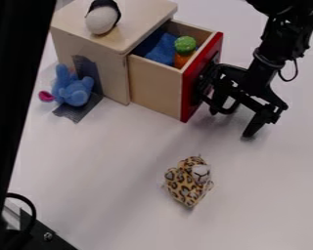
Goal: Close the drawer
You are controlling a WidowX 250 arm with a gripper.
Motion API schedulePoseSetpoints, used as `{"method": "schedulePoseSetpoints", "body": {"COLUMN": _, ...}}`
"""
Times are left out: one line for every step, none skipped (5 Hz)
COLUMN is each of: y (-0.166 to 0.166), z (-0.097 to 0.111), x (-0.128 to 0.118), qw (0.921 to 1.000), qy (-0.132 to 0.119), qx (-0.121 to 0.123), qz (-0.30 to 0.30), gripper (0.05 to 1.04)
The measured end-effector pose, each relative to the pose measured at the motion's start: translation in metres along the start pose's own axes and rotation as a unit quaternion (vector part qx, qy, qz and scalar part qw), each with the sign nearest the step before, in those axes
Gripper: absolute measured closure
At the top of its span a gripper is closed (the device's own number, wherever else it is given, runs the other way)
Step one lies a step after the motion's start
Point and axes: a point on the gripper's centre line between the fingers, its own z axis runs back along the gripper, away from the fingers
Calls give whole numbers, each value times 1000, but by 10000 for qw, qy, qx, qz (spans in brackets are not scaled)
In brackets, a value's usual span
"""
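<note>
The black gripper point(232, 121) is at the right, beside the drawer's red front point(193, 100). Its fingers are spread apart and point down, and I see nothing held between them. The left side of the gripper overlaps the dark handle area on the red front; whether they touch, I cannot tell. A light wooden drawer point(156, 89) stands pulled out of its wooden cabinet point(92, 54). Inside it lie a blue cloth point(160, 48) and a green and orange toy point(185, 45).
On the cabinet top sits a white and black object point(101, 18). A blue plush toy point(74, 91) is left of the cabinet, near dark tape point(78, 111). A leopard-spotted toy point(187, 182) lies on the white table point(107, 185). A black post point(12, 88) crosses the left edge.
</note>
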Motion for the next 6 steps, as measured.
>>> {"method": "schedulePoseSetpoints", "body": {"y": 8, "z": -5, "x": -1, "qw": 9999, "qy": 61, "qx": -7, "qz": 97, "gripper": 396}}
{"method": "schedulePoseSetpoints", "body": {"y": 19, "z": -8, "x": -7, "qw": 9997, "qy": 172, "qx": 54, "qz": 187, "gripper": 692}}
{"method": "schedulePoseSetpoints", "body": {"y": 44, "z": -14, "x": -17, "qw": 9985, "qy": 310, "qx": 72, "qz": 449, "gripper": 897}}
{"method": "schedulePoseSetpoints", "body": {"y": 77, "z": -15, "x": -26, "qw": 9968, "qy": 328, "qx": 146, "qz": 720, "gripper": 937}}
{"method": "schedulePoseSetpoints", "body": {"y": 91, "z": -20, "x": -29, "qw": 9953, "qy": 368, "qx": 157, "qz": 882, "gripper": 938}}
{"method": "schedulePoseSetpoints", "body": {"y": 96, "z": -22, "x": -30, "qw": 9949, "qy": 388, "qx": 189, "qz": 908, "gripper": 909}}
